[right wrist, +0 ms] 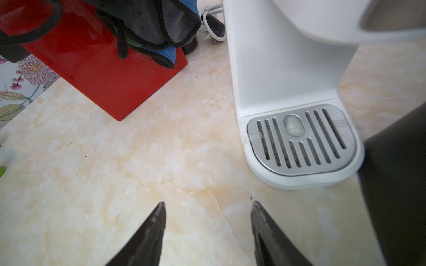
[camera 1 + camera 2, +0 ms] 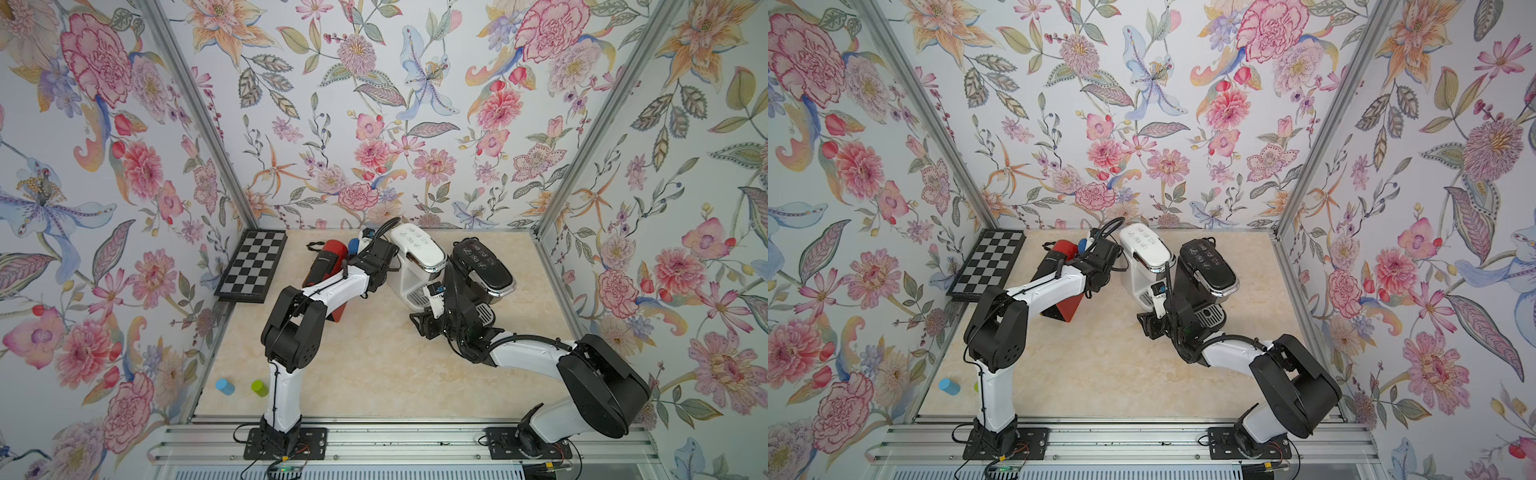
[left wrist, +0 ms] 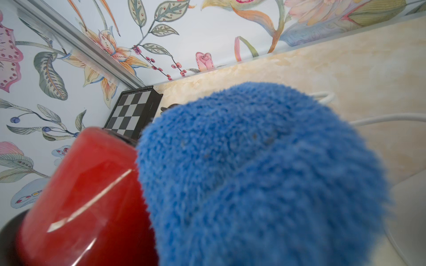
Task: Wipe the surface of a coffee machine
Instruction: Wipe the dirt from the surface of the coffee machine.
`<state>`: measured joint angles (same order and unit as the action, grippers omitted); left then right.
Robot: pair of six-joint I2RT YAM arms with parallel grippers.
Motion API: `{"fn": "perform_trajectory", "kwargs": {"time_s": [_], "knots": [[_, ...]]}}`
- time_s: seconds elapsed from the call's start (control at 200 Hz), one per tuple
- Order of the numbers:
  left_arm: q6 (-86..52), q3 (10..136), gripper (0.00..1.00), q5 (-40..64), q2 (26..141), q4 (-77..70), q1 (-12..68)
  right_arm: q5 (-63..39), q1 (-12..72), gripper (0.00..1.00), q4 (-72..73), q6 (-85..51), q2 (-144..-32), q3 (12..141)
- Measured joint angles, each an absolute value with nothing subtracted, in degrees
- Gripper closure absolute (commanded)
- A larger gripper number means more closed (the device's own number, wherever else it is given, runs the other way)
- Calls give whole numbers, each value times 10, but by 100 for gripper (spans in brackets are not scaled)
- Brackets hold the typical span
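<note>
left end effector is clamped shut on the blue cloth. it sits at the back edge of the worktop, in the gap between the red coffee machine and the white coffee machine. cloth is bunched into a fat wad out front, so fabric rather than metal meets the casing. left wrist view has it right up against the red machine's rounded top; contact looks likely, can't confirm. three machines stand along the back edge, black coffee machine nearest the right edge. task doesn't say which one; going by the cloth, it's red or white. right end effector is empty, jaws roughly half apart, low over bare worktop just in front of the white machine's drip tray. reads as parked clear, or ready to brace the machine if wiping shoves it. risks: a light machine sliding, cloth snagging the white cord behind. chessboard is at the left edge, out of the way.
</note>
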<state>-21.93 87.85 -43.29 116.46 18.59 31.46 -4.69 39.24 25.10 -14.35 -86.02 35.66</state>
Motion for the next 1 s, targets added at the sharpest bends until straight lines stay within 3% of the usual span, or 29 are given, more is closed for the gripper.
{"fn": "perform_trajectory", "kwargs": {"time_s": [0.435,1.001], "knots": [[-258,735,100,-350,1119,165,315,-47,392,40,251,-144,-860,357],[-286,735,100,-442,992,320,335,-51,392,40,251,-148,-860,357]]}}
